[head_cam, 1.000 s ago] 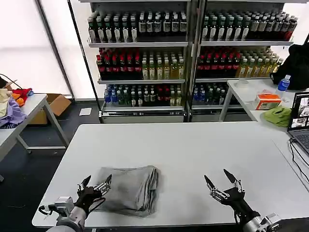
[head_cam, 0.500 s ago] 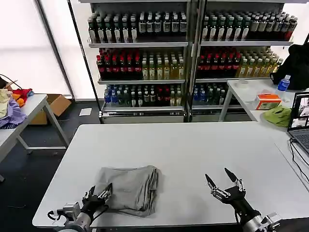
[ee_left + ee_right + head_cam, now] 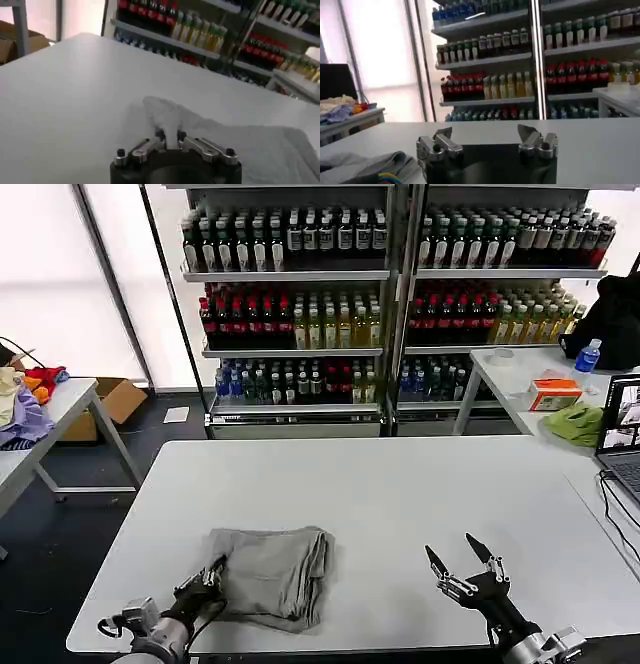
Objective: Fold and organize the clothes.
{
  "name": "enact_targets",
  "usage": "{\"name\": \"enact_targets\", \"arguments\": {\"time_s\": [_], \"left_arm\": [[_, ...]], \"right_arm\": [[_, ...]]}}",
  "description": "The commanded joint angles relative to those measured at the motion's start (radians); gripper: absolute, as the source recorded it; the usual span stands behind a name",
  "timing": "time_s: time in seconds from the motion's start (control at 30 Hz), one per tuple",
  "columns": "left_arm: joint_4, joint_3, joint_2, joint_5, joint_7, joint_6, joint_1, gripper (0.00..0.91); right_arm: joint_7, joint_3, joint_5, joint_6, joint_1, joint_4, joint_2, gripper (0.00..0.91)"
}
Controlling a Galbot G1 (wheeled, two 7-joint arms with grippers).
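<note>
A white tabletop (image 3: 400, 504) fills the foreground, with shelves of bottled drinks (image 3: 390, 304) behind it.

At the near left, the left hand (image 3: 208, 576) sits low at the tabletop's front edge, against the left edge of the folded shirt (image 3: 270, 572). Its fingers are drawn together and pinch a raised fold of the cloth; in the left wrist view, the fingertips (image 3: 161, 135) close on a peak of pale fabric (image 3: 167, 120). Compared with one second ago, this hand is lower and nearer the robot, and its fingers, spread open then beside the cloth, are now closed on it. Half a second ago they were already narrowing at the same edge.

The folded shirt is light grey and lies as a compact, roughly square bundle on the near left part of the tabletop, its right edge showing stacked layers. It lies almost where it lay in the earlier frames, and the left edge is now lifted slightly into the pinch.

To the right, well apart from the shirt, the right hand (image 3: 463, 562) hovers over bare tabletop with its two dark fingers spread wide and pointing forward. It has barely shifted over the past second. In the right wrist view, its fingers (image 3: 442, 134) stand apart, and the grey shirt (image 3: 370, 165) lies off to one side.
</note>
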Motion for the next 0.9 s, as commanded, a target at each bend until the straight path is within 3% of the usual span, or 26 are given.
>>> {"name": "enact_targets", "arguments": {"time_s": [0.03,0.3,0.43,0.6,0.73,0.83,0.9], "left_arm": [[-0.060,-0.231,0.023,-0.109,0.039,-0.048,0.000,0.010],[-0.089,-0.499,0.166,-0.123,0.046,0.048,-0.013,0.010],[-0.151,-0.539,0.242,-0.165,0.042,0.099,0.009,0.010],[-0.314,-0.398,0.208,-0.195,-0.034,0.134,0.017,0.010],[-0.357,-0.006,0.158,-0.243,-0.118,0.117,-0.035,0.010],[-0.262,0.269,0.113,-0.327,-0.215,0.119,-0.132,0.010],[-0.190,0.369,0.084,-0.322,-0.230,0.108,-0.194,0.010]], "right_arm": [[0.000,-0.006,0.003,0.001,0.005,-0.007,-0.006,0.907],[0.001,-0.007,0.010,0.002,0.008,-0.002,-0.013,0.907],[0.000,0.001,0.015,0.007,0.003,-0.003,-0.011,0.907],[0.002,0.010,0.017,0.010,-0.006,-0.003,-0.009,0.907],[0.002,0.008,0.012,0.010,-0.013,-0.004,-0.003,0.907],[0.002,0.010,0.009,0.008,-0.024,0.009,0.009,0.907],[0.006,0.013,0.004,0.006,-0.036,0.019,0.015,0.907]]}}
